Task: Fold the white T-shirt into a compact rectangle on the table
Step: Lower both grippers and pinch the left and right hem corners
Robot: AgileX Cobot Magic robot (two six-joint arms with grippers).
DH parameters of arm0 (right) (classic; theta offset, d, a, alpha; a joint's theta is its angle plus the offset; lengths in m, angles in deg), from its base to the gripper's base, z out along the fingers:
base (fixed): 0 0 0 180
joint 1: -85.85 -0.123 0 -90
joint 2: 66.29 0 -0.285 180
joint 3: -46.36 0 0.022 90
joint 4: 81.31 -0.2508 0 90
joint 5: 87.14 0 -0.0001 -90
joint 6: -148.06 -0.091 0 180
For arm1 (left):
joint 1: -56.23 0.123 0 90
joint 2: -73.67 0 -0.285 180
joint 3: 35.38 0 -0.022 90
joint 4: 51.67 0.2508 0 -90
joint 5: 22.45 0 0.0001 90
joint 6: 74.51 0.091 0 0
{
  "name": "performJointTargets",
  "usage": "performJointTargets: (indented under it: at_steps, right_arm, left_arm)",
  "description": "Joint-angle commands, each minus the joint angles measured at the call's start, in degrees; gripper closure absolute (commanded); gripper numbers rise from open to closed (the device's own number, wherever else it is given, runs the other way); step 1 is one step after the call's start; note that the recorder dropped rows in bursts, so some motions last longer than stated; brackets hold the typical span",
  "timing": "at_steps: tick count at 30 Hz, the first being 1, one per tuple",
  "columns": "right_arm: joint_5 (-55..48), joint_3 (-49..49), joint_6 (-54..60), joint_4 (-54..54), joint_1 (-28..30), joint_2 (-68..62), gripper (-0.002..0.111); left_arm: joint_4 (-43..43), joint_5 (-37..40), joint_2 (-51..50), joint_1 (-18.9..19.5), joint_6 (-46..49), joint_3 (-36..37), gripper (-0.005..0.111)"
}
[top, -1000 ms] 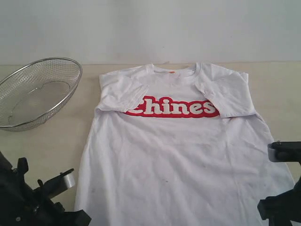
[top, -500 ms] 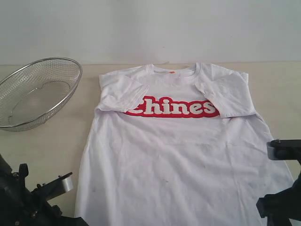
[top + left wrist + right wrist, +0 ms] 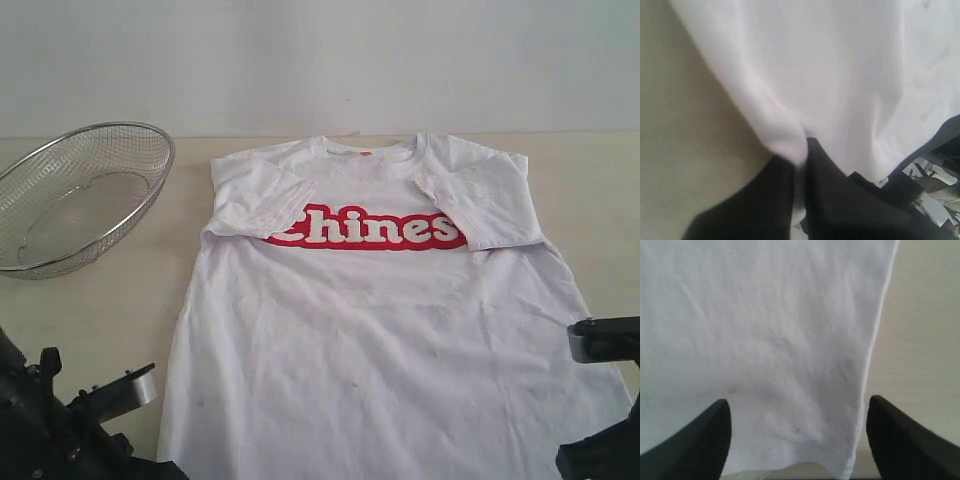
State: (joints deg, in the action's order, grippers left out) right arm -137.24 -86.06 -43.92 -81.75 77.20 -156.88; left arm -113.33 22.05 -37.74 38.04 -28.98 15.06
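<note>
The white T-shirt (image 3: 380, 330) lies face up on the table (image 3: 110, 310), red "Chines" band across the chest and both sleeves folded inward. In the left wrist view my left gripper (image 3: 801, 165) is shut on a pinched fold of the shirt's edge (image 3: 790, 140), near its lower left corner. My right gripper (image 3: 799, 401) stands open over the lower right corner (image 3: 850, 460), one finger (image 3: 715, 432) above the cloth and the other (image 3: 895, 435) past the side hem. In the exterior view only the arms' dark bodies show at the bottom corners.
A round wire-mesh basket (image 3: 75, 195) sits on the table at the far left, apart from the shirt. Bare beige table runs along the shirt's left side and right side (image 3: 600, 200). A pale wall stands behind.
The left gripper has closed on the shirt's edge and its arm has sunk a little. The right arm has dropped slightly toward the bottom of the exterior view.
</note>
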Motion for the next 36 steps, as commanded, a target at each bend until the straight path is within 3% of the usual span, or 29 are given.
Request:
performJointTargets:
  at_steps: [1, 36]
  right_arm:
    - [1.36, -0.13, 1.04, -0.65, 0.08, -1.84, 0.042]
    - [4.63, -0.37, 5.94, -5.48, 0.08, -10.43, 0.042]
  left_arm:
    - [1.11, -8.67, -1.28, -0.32, 0.39, 0.27, 0.102]
    - [1.11, -8.54, -1.28, -0.32, 1.18, 0.27, 0.102]
